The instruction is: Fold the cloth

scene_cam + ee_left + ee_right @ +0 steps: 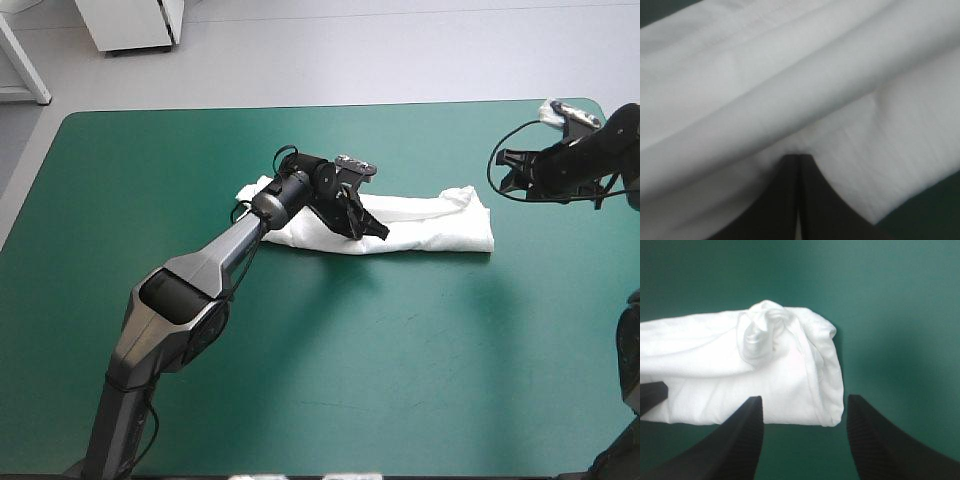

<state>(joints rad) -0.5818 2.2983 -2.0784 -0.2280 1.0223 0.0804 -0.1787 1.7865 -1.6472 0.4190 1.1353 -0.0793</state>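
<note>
The white T-shirt (420, 225) lies on the teal-green cover as a long folded bundle, left to right across the table's middle. My left gripper (372, 228) bears down on the bundle's middle near its front edge. In the left wrist view its black fingers (785, 200) meet in a pointed arch, all but shut, their tip tucked into a fold of the T-shirt (790, 90). My right gripper (515, 170) hangs open above the table's far right, clear of the cloth. Its view shows the T-shirt's rolled right end (715, 350) ahead of the right gripper (805, 397).
The teal-green cover (350, 370) stretches wide in front of the bundle and to its left.
</note>
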